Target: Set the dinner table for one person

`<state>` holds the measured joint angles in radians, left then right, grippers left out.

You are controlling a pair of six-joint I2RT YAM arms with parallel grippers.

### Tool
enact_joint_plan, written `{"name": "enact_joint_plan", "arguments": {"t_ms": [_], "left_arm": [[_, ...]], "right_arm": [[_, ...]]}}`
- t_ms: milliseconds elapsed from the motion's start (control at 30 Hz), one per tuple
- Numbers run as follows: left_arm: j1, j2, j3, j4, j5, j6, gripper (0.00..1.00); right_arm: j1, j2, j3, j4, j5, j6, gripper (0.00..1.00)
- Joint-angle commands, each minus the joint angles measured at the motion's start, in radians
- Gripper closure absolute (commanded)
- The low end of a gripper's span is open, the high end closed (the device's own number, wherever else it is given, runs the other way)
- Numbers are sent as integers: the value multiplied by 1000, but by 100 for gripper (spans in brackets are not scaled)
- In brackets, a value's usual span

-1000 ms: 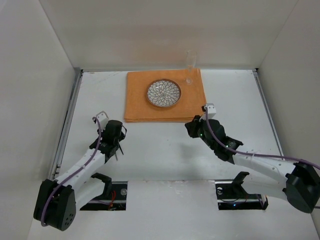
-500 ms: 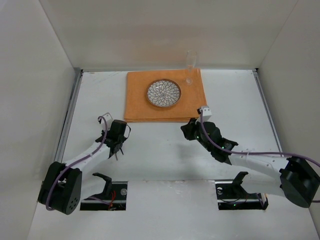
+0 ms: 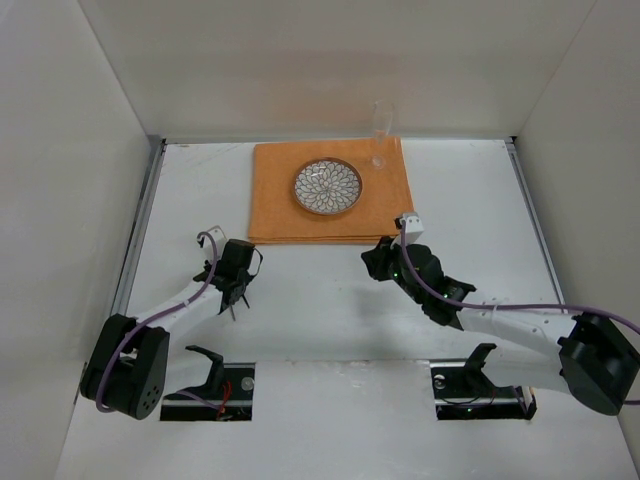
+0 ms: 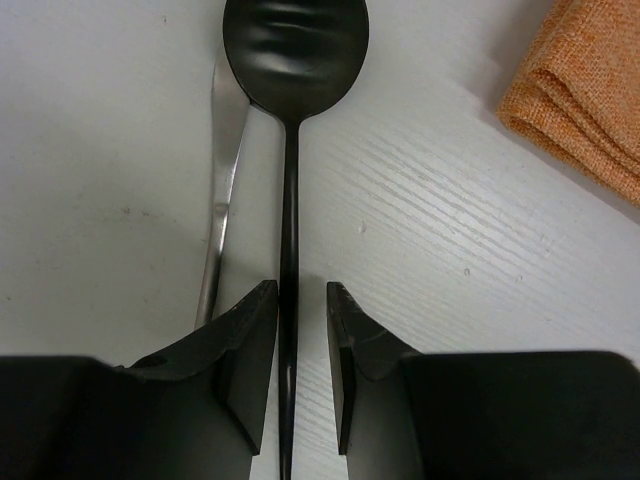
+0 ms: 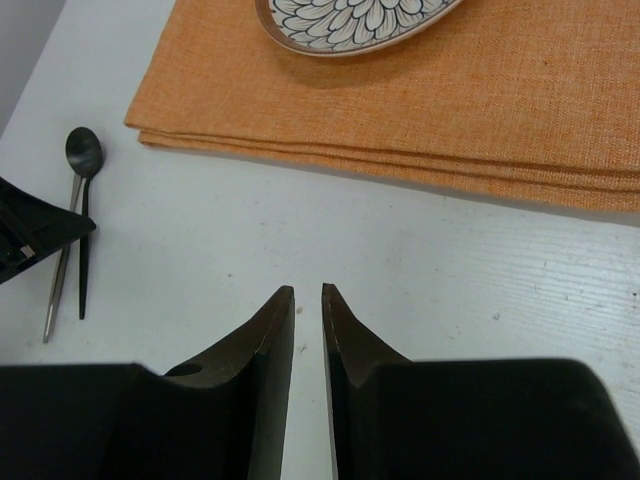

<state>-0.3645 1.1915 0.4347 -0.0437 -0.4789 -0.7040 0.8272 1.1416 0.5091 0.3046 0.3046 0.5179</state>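
Observation:
A black spoon lies flat on the white dinner table, with a silver utensil right beside it. My left gripper is low over them, its jaws narrowly open on either side of the spoon's handle; one jaw touches it, the other stands off by a small gap. It shows in the top view left of the orange mat. My right gripper is empty, jaws almost together, just before the mat's near edge. A flower-patterned plate sits on the mat.
A clear glass stands at the mat's far right corner. The folded mat corner is to the right of the spoon. Spoon and left gripper show far left in the right wrist view. White walls enclose the table.
My left gripper has settled lower over the spoon. My right gripper has drawn a little left and nearer along the mat's front edge.

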Motion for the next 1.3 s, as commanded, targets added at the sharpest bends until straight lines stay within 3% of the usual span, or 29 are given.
{"name": "enact_joint_plan", "arguments": {"t_ms": [0,400,733,1267], "left_arm": [[5,-3,27,5,8,0,76],[8,28,24,5,13,-2,80],[9,-6,15,22,23,4,98],[-66,-135,128,-27,-27,98,100]], "right_arm": [[10,10,3,65,2,5,76],[2,3,-3,67,7,5,74],[-6,-8,-9,67,8,5,72],[-9,4,-7,71,8,7,70]]}}
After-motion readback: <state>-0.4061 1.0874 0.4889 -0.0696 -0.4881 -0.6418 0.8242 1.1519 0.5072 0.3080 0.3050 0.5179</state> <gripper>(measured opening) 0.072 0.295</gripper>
